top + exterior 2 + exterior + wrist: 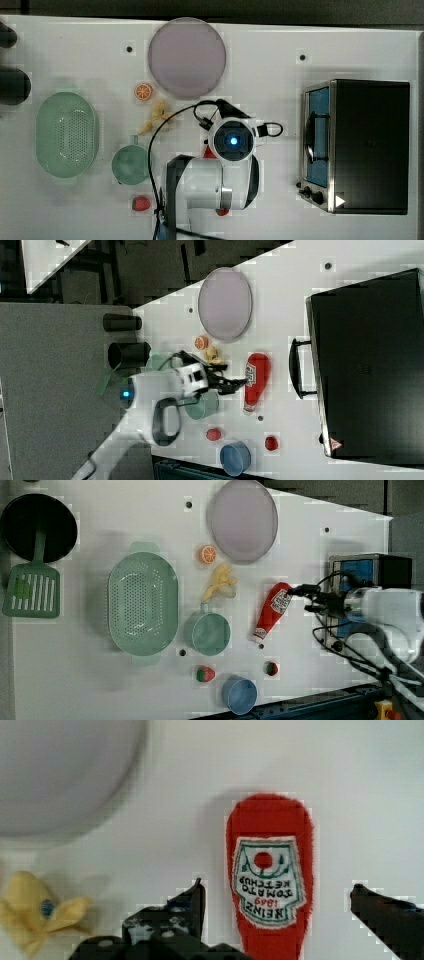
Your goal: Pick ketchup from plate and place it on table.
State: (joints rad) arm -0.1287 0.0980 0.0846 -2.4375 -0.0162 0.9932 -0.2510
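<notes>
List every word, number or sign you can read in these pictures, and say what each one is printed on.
"HEINZ", on the label of the ketchup bottle, seen upside down in the wrist view.
"TOMATO KETCHUP", on the same label.
"1869", on the same label, between those two lines.
A white triangle sign on the corner of the oven; no words legible on it.
The bottle's label in the left view and the right view is too small to read.

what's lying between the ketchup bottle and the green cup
Nothing: in the left view, only bare white table separates the ketchup from the green cup.
</notes>
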